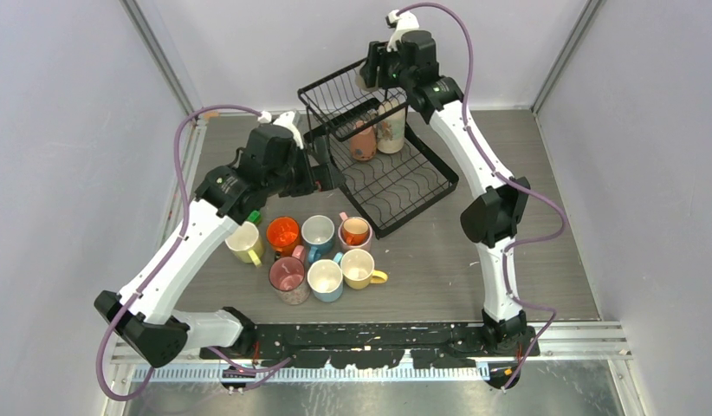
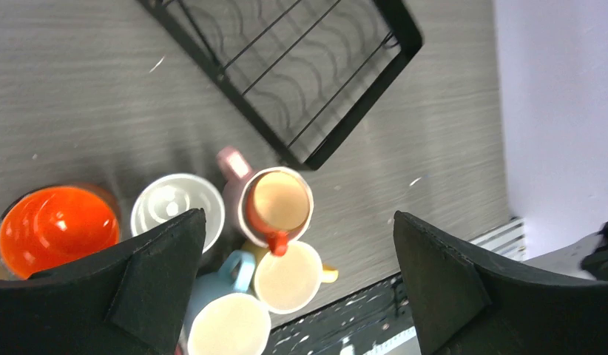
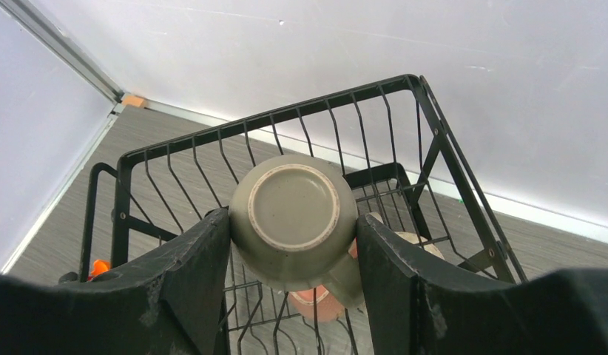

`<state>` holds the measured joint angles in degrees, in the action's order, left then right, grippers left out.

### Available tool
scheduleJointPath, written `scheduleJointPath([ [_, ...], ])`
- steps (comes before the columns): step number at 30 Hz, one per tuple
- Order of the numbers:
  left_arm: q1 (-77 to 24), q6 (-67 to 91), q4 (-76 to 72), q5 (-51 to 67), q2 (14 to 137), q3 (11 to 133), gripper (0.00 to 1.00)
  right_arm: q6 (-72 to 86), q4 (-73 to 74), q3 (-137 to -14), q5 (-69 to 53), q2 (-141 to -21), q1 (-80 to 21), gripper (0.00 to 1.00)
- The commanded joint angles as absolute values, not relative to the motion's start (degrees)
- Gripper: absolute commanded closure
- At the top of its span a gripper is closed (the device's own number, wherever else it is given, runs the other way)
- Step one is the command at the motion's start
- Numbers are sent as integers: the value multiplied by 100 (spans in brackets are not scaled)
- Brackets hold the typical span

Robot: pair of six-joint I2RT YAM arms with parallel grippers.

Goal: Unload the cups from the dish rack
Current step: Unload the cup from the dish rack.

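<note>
Pale lavender walls enclose a grey wood-grain tabletop, with aluminium rails in the back corners.

The left arm bends forward at the elbow, the left gripper facing down, jaws wide and empty — the right arm stretches far out, the right gripper clamped on a bottom-up grey-green mug.

Bright, even light falls from above — the dish rack throws only a faint, soft shadow on the table under it. In the left wrist view the orange cup, lower left of the rack, carries white glare and everything looks slightly soft; the right wrist view shows the rack's wires crisp against a pale wall.
</note>
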<state>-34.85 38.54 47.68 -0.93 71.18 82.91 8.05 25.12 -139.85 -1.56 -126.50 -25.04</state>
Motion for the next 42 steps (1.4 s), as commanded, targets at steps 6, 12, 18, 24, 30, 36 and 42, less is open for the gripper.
scheduleJointPath([
  [6, -2816, 4938, 3065, 355, 7399, 8815, 0, 1396, 2254, -13850, -119, -11793, -2534, 59],
  [12, -2035, 5858, 1791, 1436, 7962, 8842, 0, 1710, 2406, -14065, -234, -11793, -2539, 59],
  [18, -1650, 6707, 733, 2027, 8731, 8943, 7, 1984, 2479, -14142, -293, -11748, -2540, 59],
  [24, -1512, 7303, -167, 2252, 9441, 9272, 20, 2238, 2482, -14141, -305, -11704, -2538, 59],
  [30, -1485, 8007, -881, 2354, 10105, 9566, 31, 2450, 2440, -14141, -353, -11703, -2533, 59],
  [36, -1477, 8450, -1367, 2407, 10595, 9759, 39, 2644, 2390, -14152, -424, -11733, -2535, 59],
  [42, -1468, 8699, -1574, 2385, 10875, 9881, 43, 2731, 2356, -14142, -455, -11744, -2538, 59],
])
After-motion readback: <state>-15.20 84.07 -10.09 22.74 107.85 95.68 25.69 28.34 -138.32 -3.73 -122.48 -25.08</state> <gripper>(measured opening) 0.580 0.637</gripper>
